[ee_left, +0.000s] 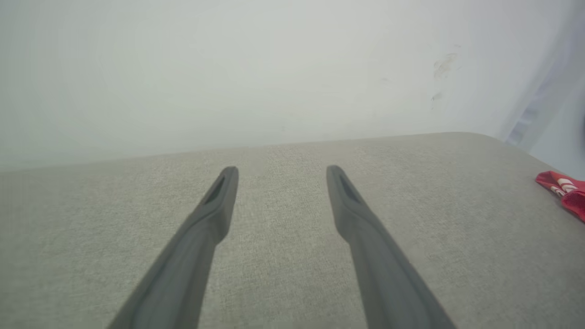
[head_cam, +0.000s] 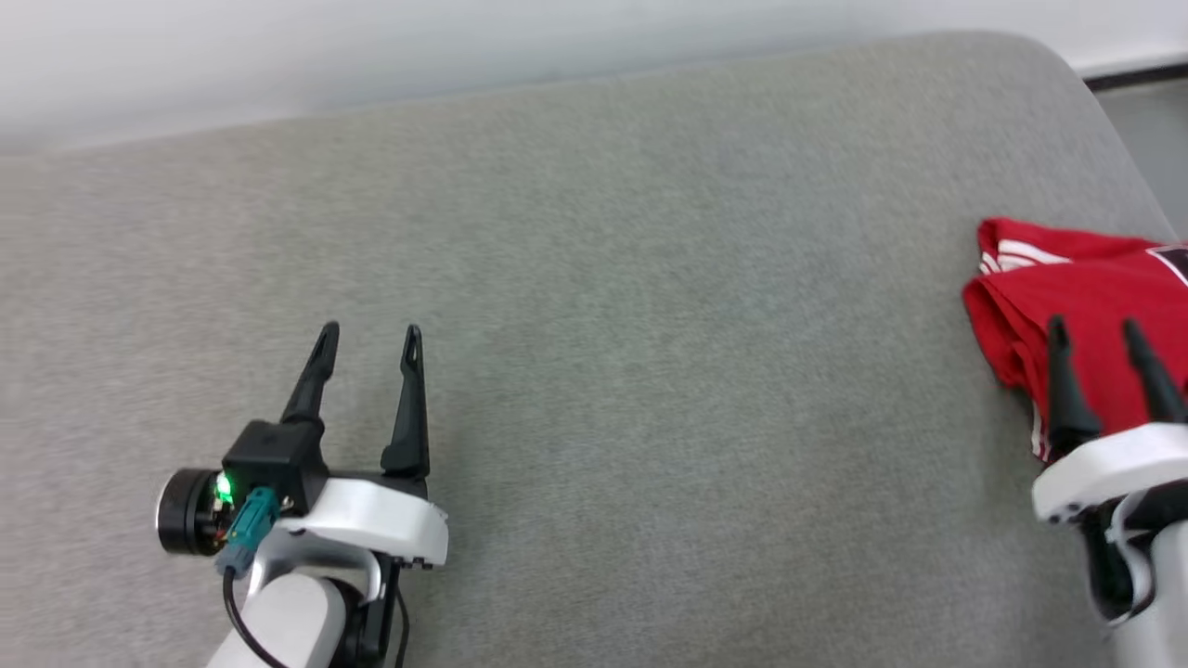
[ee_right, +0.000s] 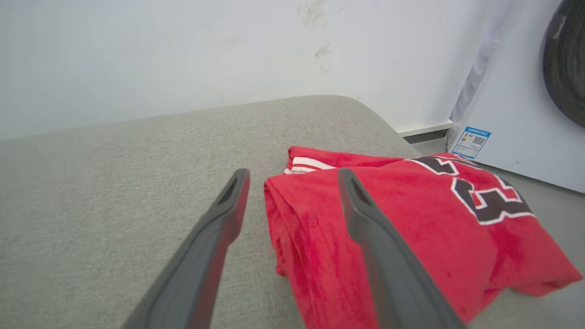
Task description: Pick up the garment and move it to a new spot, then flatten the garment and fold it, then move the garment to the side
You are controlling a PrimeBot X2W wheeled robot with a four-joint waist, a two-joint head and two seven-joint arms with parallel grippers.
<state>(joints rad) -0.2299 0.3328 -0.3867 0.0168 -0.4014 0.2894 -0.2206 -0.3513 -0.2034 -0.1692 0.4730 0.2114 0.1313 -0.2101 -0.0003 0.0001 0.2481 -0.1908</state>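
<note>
The red shirt lies folded in a thick bundle at the far right end of the grey cushion, close to its rounded edge. The right gripper is poised over the bundle's left part, fingers spread apart and holding nothing. The left gripper sits well apart over bare cushion, fingers spread too. I'd guess the shirt is light, soft and floppy, so a pinch through all the layers at that stacked left edge should keep the bundle together.

Dark tapered fingers, white wrist shells, black camera (green light), teal plug
</note>
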